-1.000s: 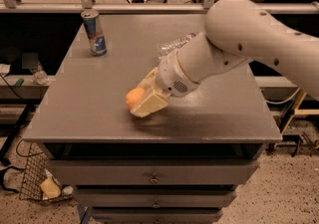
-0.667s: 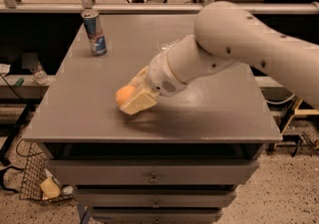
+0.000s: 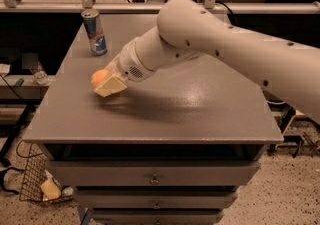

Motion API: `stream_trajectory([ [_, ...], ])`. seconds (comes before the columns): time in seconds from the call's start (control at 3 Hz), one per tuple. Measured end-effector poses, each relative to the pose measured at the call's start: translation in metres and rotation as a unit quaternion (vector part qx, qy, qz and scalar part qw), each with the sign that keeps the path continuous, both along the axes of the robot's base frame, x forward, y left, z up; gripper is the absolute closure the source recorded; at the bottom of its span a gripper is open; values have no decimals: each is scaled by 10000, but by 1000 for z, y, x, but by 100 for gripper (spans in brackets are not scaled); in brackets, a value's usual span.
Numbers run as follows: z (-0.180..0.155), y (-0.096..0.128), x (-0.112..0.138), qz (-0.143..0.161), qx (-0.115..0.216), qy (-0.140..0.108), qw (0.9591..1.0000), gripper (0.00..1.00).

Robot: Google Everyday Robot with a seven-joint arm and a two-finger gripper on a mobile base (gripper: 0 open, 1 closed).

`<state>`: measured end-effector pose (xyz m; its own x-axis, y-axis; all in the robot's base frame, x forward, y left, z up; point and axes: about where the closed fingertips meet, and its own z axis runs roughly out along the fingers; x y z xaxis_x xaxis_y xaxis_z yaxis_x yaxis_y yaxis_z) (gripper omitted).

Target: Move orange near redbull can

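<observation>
The jaws are being kept closed on the orange [image 3: 98,76], which is being gripped between the pale fingers [image 3: 112,86]. The nearer finger is covering the fruit's right side, so only its left half is showing. The jaws are being held low over the left part of the tabletop [image 3: 200,114]; whether the orange is touching the surface or being held just clear of it cannot be told. Behind the jaws, the white arm [image 3: 210,34] is being stretched across the tabletop from the right.

Beyond the jaws, towards the far left corner, the redbull can [image 3: 95,32] is standing upright. It is near the jaws but apart from them, with a strip of bare tabletop between it and the orange.

The grasp is judged to be done, and most of the way to the can is judged to be covered. What is being left is a short approach towards the can, the setting down of the orange beside it without the can being knocked, and the opening of the jaws. Below the jaws, drawers [image 3: 155,176] are showing under the tabletop.
</observation>
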<state>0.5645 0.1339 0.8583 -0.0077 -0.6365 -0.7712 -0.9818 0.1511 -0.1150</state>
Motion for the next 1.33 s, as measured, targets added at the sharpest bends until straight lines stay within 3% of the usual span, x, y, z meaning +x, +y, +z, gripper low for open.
stream_trajectory([
  [0.33, 12, 10, 31, -294, -260, -178, 9991, 100],
  [1.0, 15, -3, 78, -755, -197, -96, 9969, 100],
  [1.33, 12, -5, 99, -821, -125, 13, 9965, 100],
])
